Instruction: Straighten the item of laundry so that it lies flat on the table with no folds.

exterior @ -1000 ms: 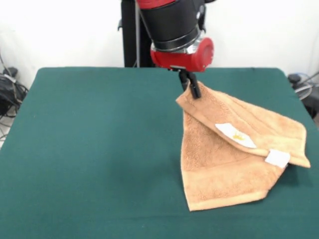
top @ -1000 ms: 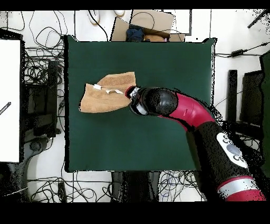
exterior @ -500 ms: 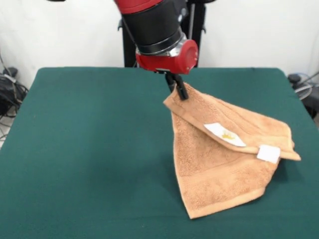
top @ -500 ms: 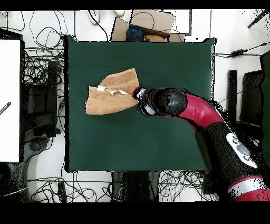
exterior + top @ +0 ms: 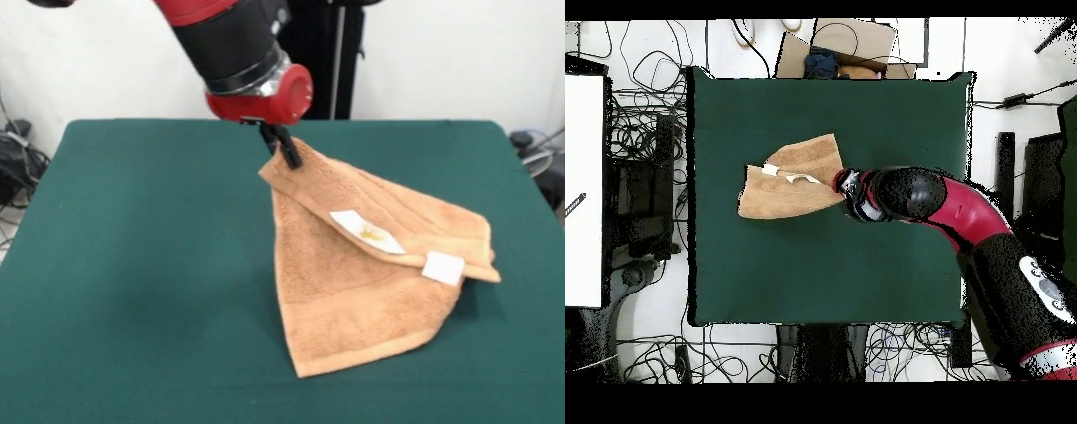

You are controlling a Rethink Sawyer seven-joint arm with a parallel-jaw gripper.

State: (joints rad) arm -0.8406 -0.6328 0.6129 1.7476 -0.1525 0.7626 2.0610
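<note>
We see the red and black arm's end effector (image 5: 284, 152) pinched shut on one corner of the orange-tan terry towel (image 5: 353, 283), holding that corner well above the dark green worktop (image 5: 132, 265). The towel is folded over itself, white tags (image 5: 443, 267) showing along the fold, right of centre. We judge the raised corner lets the folded layer be drawn open

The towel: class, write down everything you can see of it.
The towel is orange-tan terry with woven border bands and two white tags at one edge. It lies folded over itself on the green table, right of centre in the front view. The claw is shut on its far corner, lifting that corner off the table.
</note>
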